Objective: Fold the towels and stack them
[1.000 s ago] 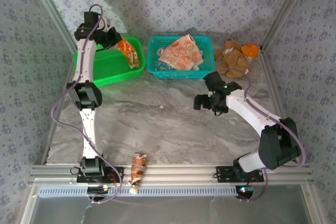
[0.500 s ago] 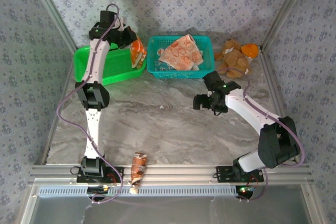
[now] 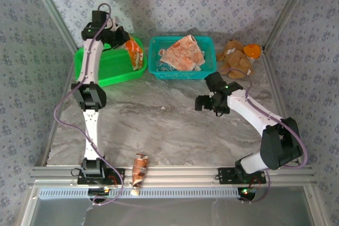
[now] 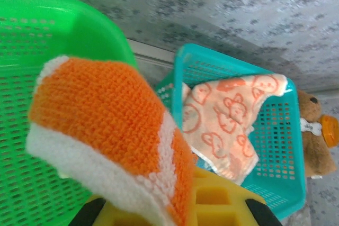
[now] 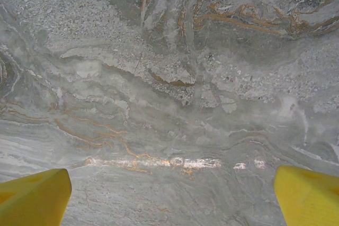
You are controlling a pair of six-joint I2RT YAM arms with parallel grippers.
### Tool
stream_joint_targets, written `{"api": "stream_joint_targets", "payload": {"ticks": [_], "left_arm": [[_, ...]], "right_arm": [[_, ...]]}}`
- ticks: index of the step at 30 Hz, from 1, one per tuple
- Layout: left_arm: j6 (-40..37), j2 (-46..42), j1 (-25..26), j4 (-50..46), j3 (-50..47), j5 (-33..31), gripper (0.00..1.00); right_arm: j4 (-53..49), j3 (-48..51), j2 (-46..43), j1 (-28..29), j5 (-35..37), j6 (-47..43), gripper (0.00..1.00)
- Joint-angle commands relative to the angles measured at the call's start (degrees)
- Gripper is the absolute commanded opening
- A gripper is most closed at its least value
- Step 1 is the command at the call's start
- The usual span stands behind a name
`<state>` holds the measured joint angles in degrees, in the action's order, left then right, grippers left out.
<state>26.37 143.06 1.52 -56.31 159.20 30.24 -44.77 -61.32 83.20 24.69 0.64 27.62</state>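
At the near edge of the marble table (image 3: pixel 159 125) you see a small brown and orange wrapped item (image 3: pixel 140 168) lying across the rail, between the two arm bases and closer to the left one. Farther in, at mid-table on the right, the right gripper (image 3: pixel 204 103) hovers over bare marble; in its wrist view the two yellow fingertips (image 5: pixel 32 197) stand far apart at the lower corners, so its fingers are spread wide with nothing between them. Toward the far left, the left gripper (image 3: pixel 125 42) is raised above the right end of the green basket (image 3: pixel 106 70), its fingers pinched tight on the orange towel (image 3: pixel 135 54). In the left wrist view you see this towel, orange with a white border, draped over the yellow fingers and hanging clear of the basket floor. Just beside the green basket, to its right, sits the teal basket (image 3: pixel 183 72), and the peach towel (image 3: pixel 183 51) with orange animal prints lies loosely crumpled inside it. Right of the teal basket, in the far right corner, a brown teddy bear (image 3: pixel 235 59) sits on the marble with an orange object (image 3: pixel 253 50) touching it. Patterned walls close the scene behind.
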Motion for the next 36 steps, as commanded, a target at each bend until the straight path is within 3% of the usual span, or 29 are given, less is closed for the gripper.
{"api": "stream_joint_targets", "payload": {"ticks": [1,12,23,24,28,32,36], "left_arm": [[-3.7,-1.4,-2.4,-2.9,-1.6,-1.4,0.0],[-12.3,-2.8,-7.6,-9.3,-7.2,-6.0,0.0],[-15.1,0.0,-11.2,-10.3,-9.3,-10.7,0.0],[-15.2,0.3,-11.5,-10.3,-9.3,-11.2,0.05],[-15.0,1.5,-12.5,-10.3,-9.0,-14.6,0.62],[-14.6,1.4,-12.9,-10.4,-8.7,-17.8,0.83],[-14.5,0.1,-12.5,-11.2,-8.9,-21.1,0.89]], "right_arm": [[-0.3,0.0,0.3,0.3,0.2,0.0,1.0],[0.1,-1.9,2.5,1.5,0.0,0.1,1.0],[-1.1,-3.0,3.2,2.5,0.2,0.1,1.0],[-1.2,-3.1,3.2,2.5,0.3,0.1,1.0],[-1.5,-3.3,3.2,2.7,0.4,0.1,1.0],[-1.6,-3.3,3.3,2.9,0.4,0.1,1.0],[-1.1,-3.3,3.1,3.0,0.4,0.2,1.0]]}}
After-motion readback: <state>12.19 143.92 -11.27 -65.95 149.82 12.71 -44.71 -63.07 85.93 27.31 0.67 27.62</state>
